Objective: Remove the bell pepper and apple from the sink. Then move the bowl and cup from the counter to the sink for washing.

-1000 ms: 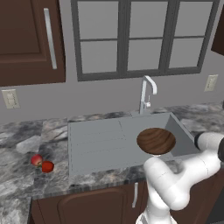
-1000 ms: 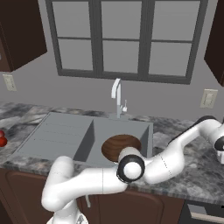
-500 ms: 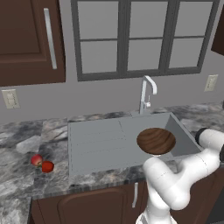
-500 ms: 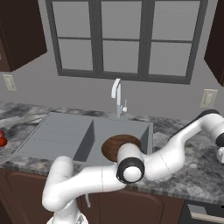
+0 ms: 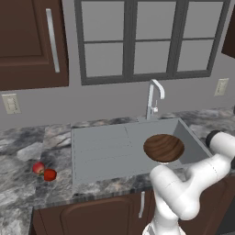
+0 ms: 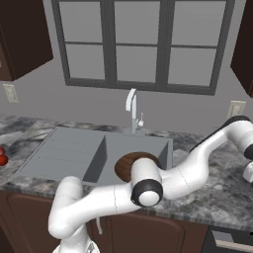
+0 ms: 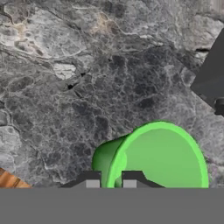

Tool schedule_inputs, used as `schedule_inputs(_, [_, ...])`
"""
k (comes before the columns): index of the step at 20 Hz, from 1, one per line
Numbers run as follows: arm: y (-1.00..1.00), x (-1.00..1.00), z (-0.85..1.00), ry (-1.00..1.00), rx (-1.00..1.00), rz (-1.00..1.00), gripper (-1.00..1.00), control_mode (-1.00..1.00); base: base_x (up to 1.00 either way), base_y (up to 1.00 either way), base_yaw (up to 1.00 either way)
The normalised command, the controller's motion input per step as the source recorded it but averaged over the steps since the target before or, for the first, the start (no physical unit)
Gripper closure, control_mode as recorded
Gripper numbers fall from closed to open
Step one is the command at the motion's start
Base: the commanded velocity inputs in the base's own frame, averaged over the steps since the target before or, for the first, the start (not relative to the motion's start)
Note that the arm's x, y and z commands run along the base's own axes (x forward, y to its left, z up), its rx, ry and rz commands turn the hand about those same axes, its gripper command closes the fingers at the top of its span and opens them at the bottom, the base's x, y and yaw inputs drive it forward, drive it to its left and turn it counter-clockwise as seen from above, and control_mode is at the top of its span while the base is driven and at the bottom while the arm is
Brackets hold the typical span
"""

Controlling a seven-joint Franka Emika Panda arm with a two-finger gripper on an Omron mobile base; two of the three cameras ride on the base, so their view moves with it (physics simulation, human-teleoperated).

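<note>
The sink (image 5: 105,151) basin's right half is taken by the bowl (image 5: 164,148), while its ribbed left drainboard lies bare and open from above. The faucet (image 5: 154,98) stands at the back rim, its spout arching over the basin behind the bowl, so passage is freer from the front. On the counter (image 5: 23,183) left of the sink, the apple (image 5: 38,168) and pepper (image 5: 50,175) sit touching, with bare stone all round them.

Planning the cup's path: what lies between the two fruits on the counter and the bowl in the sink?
Left base view: from the bell pepper and apple, a strip of counter, then the sink's bare ribbed drainboard up to the bowl.
</note>
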Motion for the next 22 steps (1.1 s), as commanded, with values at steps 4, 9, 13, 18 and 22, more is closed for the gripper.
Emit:
schedule_inputs(4, [0.39,-0.18,-0.02,0.00,0.00,0.13,1.00,-1.00,0.00,0.00,0.00])
schedule_inputs(9, [0.41,-0.17,-0.03,-0.01,-0.02,0.12,1.00,-1.00,0.00,0.00,0.00])
schedule_inputs(13, [0.44,-0.10,-0.01,-0.03,-0.04,0.10,1.00,-1.00,0.00,0.00,0.00])
schedule_inputs(18, [0.43,-0.09,-0.02,-0.05,-0.04,0.09,1.00,-1.00,0.00,0.00,0.00])
schedule_inputs(22, [0.45,-0.13,-0.10,-0.10,-0.04,0.09,1.00,-1.00,0.00,0.00,0.00])
